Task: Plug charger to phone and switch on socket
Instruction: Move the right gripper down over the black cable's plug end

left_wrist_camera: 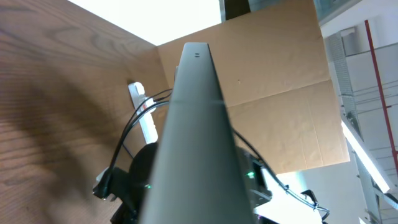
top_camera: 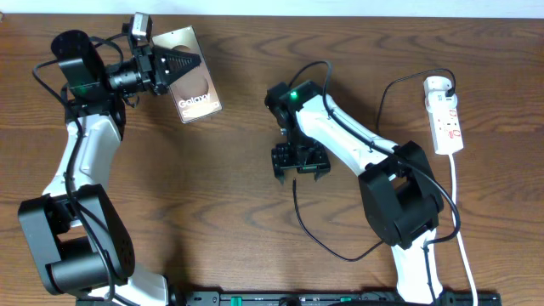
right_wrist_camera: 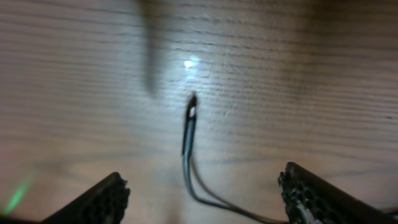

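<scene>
Behind the phone [left_wrist_camera: 196, 143] stands cardboard [left_wrist_camera: 273, 93], seemingly folded.

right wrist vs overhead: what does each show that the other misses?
Right wrist only: a close view of the plug end of the charger, against the wood, between the open fingers of the right gripper. From above, the plug shows small, just below that gripper. Overhead only: the phone held in the left gripper, and the socket at the far right. Both: the charger's plug end and thin black cable below the right gripper, and the table.
</scene>
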Robot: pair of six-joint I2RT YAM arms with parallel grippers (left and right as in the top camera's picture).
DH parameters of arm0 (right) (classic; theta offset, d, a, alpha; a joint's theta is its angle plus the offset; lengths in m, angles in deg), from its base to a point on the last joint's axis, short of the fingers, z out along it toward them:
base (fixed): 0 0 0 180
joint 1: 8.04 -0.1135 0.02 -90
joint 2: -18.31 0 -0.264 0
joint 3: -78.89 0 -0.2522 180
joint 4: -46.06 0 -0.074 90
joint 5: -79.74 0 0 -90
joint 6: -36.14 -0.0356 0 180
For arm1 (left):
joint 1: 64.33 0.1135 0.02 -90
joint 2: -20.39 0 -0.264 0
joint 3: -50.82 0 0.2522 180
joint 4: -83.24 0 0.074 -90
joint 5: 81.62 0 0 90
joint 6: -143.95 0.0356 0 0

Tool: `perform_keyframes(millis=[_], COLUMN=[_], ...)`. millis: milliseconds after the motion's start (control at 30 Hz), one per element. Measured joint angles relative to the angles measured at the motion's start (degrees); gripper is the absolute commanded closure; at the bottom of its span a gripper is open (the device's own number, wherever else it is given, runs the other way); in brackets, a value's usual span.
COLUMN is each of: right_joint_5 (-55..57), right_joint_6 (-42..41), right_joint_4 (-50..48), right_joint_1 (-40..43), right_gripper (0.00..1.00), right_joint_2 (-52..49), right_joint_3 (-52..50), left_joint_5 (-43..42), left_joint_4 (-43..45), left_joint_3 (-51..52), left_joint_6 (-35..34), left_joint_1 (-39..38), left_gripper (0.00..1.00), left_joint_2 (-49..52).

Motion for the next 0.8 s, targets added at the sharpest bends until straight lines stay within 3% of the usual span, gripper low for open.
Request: perform_keyframes(millis=[167, 300, 700, 800], right_joint_5=[0.26, 0.35, 3.72, 3.69], right_joint_6=[-1.16, -1.7, -5.92, -6.29], right_joint_4=[-1.4, -3.02, -8.41, -9.11], right_joint_1=[-0.33, -1.6, -2.95, -2.95], right_gripper=[0.29, 0.38, 0.47, 0.56], right_joint_2=[0.0, 0.0, 0.0, 0.02], right_joint_3=[-3.02, -3.23, -7.72, -7.72], left_joint_5=[0.0, 0.0, 0.0, 0.0], left_joint_4=[0.0, 0.0, 0.0, 0.0], left_joint_3=[0.0, 0.0, 0.0, 0.0], left_joint_6=[0.0, 0.0, 0.0, 0.0], left_joint_1=[0.0, 0.0, 0.02, 0.0], left_gripper=[0.93, 0.93, 0.93, 0.92], left_joint_2=[0.0, 0.0, 0.0, 0.0])
